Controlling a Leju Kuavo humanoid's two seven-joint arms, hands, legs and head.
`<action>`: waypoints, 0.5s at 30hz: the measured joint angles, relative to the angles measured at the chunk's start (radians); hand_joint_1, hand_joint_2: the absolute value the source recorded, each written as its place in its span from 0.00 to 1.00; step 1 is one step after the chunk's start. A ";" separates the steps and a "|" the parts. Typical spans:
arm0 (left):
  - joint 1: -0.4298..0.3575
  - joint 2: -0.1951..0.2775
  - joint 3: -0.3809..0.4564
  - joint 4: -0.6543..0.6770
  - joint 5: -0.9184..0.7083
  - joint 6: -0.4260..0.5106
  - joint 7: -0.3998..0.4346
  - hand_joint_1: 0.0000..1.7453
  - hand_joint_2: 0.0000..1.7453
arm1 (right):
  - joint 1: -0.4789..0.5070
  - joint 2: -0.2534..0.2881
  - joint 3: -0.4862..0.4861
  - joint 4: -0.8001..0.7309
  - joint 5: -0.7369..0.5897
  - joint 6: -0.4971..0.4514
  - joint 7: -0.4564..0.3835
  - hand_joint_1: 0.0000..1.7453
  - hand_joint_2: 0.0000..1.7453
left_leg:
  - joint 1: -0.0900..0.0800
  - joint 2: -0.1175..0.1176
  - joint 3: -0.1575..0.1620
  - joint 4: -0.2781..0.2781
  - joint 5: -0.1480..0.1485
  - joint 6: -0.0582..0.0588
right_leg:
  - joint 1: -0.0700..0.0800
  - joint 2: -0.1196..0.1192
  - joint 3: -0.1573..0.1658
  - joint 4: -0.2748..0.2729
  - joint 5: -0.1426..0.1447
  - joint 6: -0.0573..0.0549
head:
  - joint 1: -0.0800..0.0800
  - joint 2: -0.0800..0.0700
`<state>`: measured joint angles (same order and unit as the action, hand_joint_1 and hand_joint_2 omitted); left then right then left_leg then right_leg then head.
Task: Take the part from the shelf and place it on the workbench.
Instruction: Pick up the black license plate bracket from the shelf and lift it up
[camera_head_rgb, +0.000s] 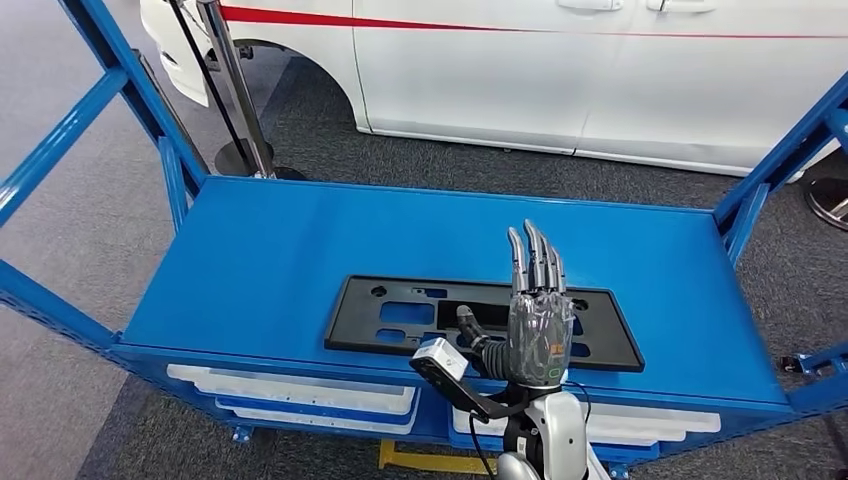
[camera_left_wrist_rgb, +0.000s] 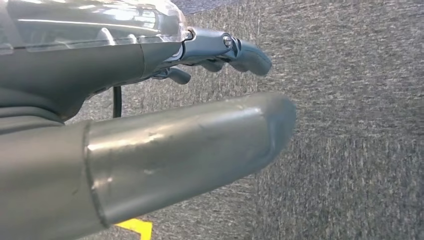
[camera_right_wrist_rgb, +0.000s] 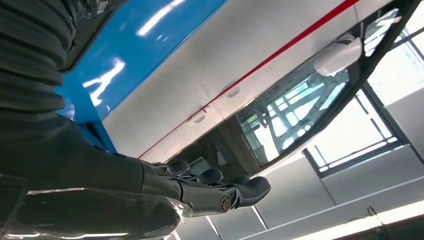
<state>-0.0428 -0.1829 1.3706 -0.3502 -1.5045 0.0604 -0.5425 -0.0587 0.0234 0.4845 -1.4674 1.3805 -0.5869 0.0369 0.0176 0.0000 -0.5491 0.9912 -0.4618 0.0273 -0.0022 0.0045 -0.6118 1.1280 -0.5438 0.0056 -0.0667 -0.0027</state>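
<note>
A flat black plastic part with several cut-outs lies on the blue shelf top, near its front edge. My right hand is raised over the part's right half, fingers straight and pointing away from me, thumb out to the side, holding nothing. The right wrist view has the same hand empty, its fingertips stretched out in front of the white car. My left hand hangs over grey carpet with its thumb and fingers extended and nothing in it.
A white car stands close behind the shelf. Blue frame posts rise at both ends of the shelf. A metal stanchion stands at the back left. White trays sit on the level below.
</note>
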 joint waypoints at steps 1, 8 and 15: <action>0.000 0.000 0.000 0.000 0.000 0.000 0.000 0.00 0.00 | 0.002 0.000 0.000 -0.002 -0.004 -0.002 -0.002 0.00 1.00 | 0.000 0.000 -0.001 0.000 0.000 0.002 | -0.002 0.000 -0.032 0.067 -0.034 0.004 | 0.000 0.000; 0.001 -0.003 0.001 0.000 0.011 -0.004 -0.003 0.00 0.00 | 0.025 -0.001 0.000 -0.077 -0.064 -0.007 -0.036 0.00 1.00 | -0.002 -0.003 0.002 0.011 -0.011 -0.011 | -0.012 -0.003 0.020 -0.051 0.061 0.007 | 0.000 0.000; -0.001 -0.006 0.003 0.000 0.020 -0.006 -0.009 0.00 0.00 | 0.070 -0.003 0.000 -0.154 -0.095 -0.002 -0.062 0.00 1.00 | 0.002 -0.002 -0.035 0.097 -0.073 -0.048 | -0.011 -0.003 0.040 -0.105 0.071 -0.032 | -0.001 0.000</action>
<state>-0.0433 -0.1886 1.3737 -0.3500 -1.4847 0.0541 -0.5518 0.0114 0.0202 0.4842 -1.6217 1.2854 -0.5885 -0.0246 0.0197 -0.0025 -0.5838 1.0885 -0.5351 -0.0207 -0.0130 0.0014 -0.5714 1.0231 -0.4726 -0.0267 -0.0673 -0.0027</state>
